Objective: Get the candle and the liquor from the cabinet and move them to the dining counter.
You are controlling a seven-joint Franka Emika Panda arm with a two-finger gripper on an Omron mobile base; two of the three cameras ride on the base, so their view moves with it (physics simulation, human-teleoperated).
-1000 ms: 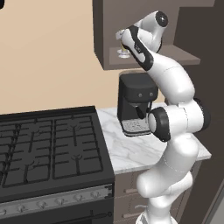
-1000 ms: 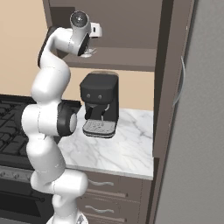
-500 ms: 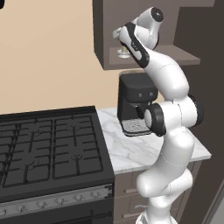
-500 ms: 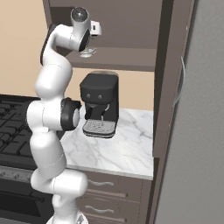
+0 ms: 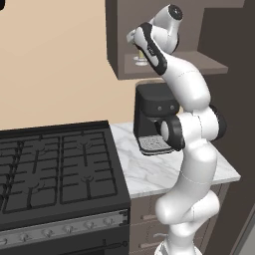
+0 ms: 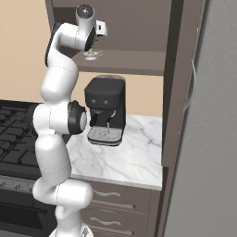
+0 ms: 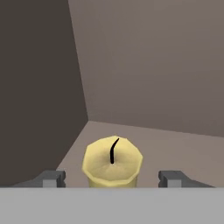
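in my hand view the candle [image 7: 113,162] sits low in the middle of the frame, pale yellow with a short black wick, and i'm looking down onto its top. the gripper [image 7: 113,178] has one dark fingertip [image 7: 51,178] to the left of the candle and one to the right, each with a clear gap to the wax, so the jaws stand apart around it and nothing is clamped. behind the candle i see the brown floor and back wall of the cabinet [image 7: 148,65], with its darker side wall filling the left of the frame.

in the left base view the arm rises from the lower right and its hand reaches into the open cabinet [image 5: 119,45] at the upper middle, where a bit of the candle's clear dish holder [image 5: 140,62] shows just left of the wrist. below it a black coffee machine [image 5: 152,117] stands on a small marble counter [image 5: 164,169], and a black gas stove [image 5: 55,169] fills the lower left.

in the right base view the holder [image 6: 91,56] rests on the cabinet shelf [image 6: 125,62] in the upper left, right under the hand. the coffee machine [image 6: 105,109] is at centre, and a tall door with a long silver handle [image 6: 190,88] runs down the right side.
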